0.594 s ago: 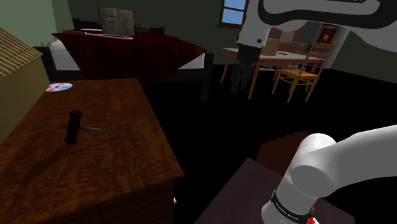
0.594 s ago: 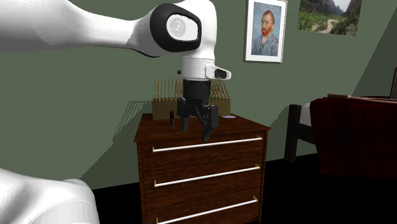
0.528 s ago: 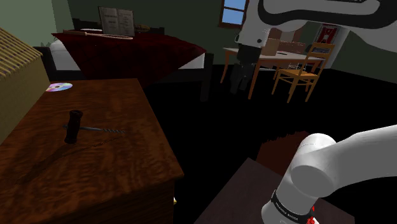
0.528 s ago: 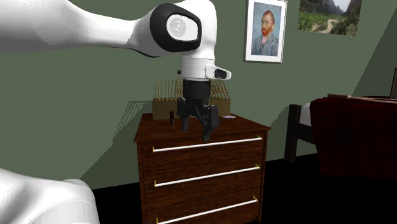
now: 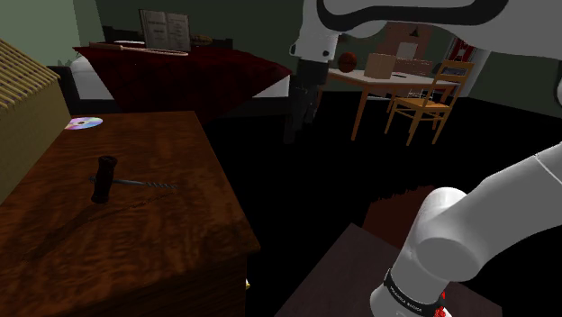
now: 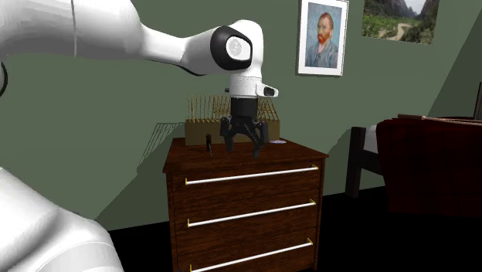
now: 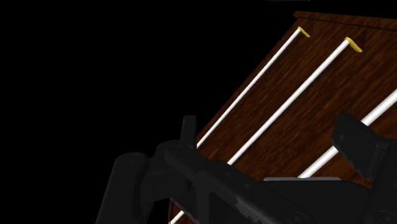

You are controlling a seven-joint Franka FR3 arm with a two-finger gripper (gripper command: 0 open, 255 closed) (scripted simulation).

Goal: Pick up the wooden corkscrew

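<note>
The corkscrew (image 5: 104,178) lies on the wooden dresser top (image 5: 171,234); it has a dark stubby handle and a thin metal screw pointing toward the shoulder view's right. In the second exterior view the corkscrew (image 6: 208,144) is a small dark shape left of my gripper (image 6: 245,149). The gripper (image 5: 297,119) hangs in the air off the dresser's right edge, well away from the corkscrew. Its fingers (image 6: 256,148) stand apart with nothing between them. In the wrist view the gripper (image 7: 245,167) faces the dresser front (image 7: 318,76) with its white drawer handles.
A shiny disc (image 5: 84,123) lies at the far end of the dresser top beside a ribbed box (image 5: 22,86). A red-covered bed (image 5: 189,67), a table with chairs (image 5: 414,90) and my stand (image 5: 351,279) surround the dark floor.
The arm has swung toward the shoulder view's left, bringing the gripper closer to the dresser. In the second exterior view the gripper has risen and moved back. The corkscrew has not moved.
</note>
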